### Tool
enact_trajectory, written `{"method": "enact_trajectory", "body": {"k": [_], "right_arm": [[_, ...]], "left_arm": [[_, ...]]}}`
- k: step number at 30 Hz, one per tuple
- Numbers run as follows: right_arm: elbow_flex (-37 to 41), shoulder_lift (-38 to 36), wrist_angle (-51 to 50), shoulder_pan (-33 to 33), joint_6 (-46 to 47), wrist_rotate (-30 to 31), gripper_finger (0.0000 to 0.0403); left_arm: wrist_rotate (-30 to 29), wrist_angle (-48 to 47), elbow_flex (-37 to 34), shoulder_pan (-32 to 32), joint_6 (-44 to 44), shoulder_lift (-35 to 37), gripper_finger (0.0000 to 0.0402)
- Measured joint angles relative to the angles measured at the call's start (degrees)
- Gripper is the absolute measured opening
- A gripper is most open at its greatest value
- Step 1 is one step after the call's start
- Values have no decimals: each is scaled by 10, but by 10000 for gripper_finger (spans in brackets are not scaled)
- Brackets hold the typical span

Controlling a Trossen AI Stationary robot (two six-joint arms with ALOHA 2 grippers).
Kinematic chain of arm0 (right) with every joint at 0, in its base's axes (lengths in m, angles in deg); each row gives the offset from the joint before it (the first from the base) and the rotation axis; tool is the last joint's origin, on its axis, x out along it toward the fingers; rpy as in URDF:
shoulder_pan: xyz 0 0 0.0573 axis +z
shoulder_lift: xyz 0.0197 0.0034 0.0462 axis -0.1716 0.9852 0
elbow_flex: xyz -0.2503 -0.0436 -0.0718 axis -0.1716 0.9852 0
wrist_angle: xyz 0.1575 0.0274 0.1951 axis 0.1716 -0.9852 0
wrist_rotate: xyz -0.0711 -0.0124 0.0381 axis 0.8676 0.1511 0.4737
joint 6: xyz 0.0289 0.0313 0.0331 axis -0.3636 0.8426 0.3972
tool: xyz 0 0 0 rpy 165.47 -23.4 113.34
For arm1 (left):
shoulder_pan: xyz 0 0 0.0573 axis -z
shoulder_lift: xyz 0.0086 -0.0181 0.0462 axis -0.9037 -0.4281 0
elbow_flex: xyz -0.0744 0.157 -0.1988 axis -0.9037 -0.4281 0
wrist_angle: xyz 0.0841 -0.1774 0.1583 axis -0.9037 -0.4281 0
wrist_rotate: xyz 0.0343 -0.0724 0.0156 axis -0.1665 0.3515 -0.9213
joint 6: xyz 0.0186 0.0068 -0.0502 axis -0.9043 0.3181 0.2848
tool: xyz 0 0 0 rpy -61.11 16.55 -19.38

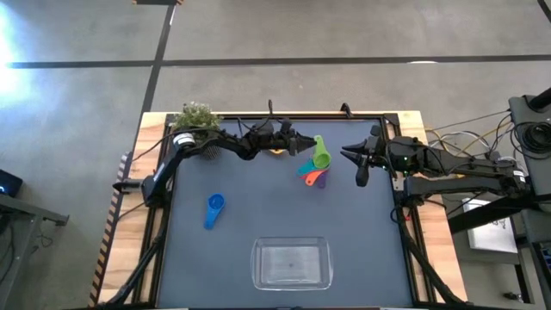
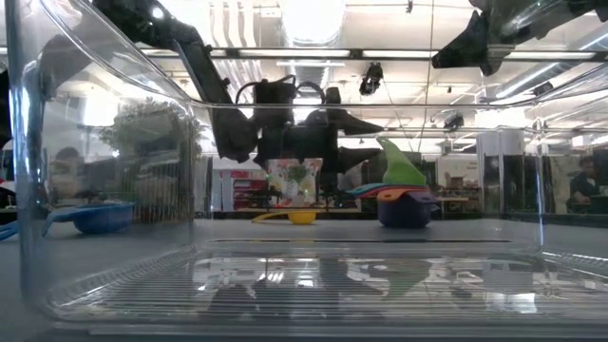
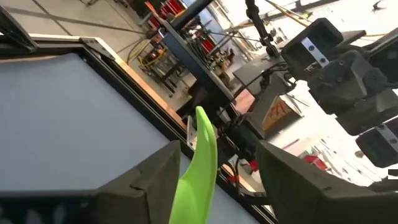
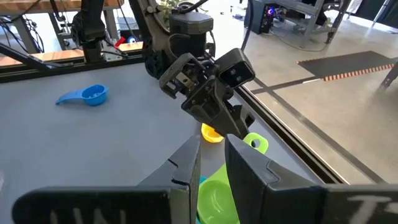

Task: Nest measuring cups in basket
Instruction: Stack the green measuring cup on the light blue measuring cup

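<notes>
Green measuring cup point(image 1: 321, 157) sits on top of the small nested stack point(image 1: 313, 175) at the table's far side, its handle pointing up between my left gripper's point(image 1: 303, 143) open fingers, while my right gripper point(image 1: 355, 158), also open, waits just beside, and the basket point(image 1: 291, 263) lies well apart at the near edge.

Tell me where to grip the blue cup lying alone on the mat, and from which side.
Take the blue cup by its flat handle, coming straight down from above. It lies apart from the stack, its bowl facing up and the handle stretched out flat toward the table's front, so closed fingers would probably pinch the handle's edges.
</notes>
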Motion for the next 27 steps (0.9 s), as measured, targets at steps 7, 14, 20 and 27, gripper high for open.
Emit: {"method": "enact_trajectory", "body": {"k": [7,14,20,27], "right_arm": [[0,0,-4,0,0,0,59],[7,0,-4,0,-3,0,63],[24,0,18,0,-11,0,59],[38,0,49,0,-19,0,57]], "left_arm": [[39,-8,0,-10,-24,22,211],[5,-240,0,-10,-209,126,206],[-154,-472,0,16,-471,230,205],[-248,-530,0,78,-735,260,205]]}}
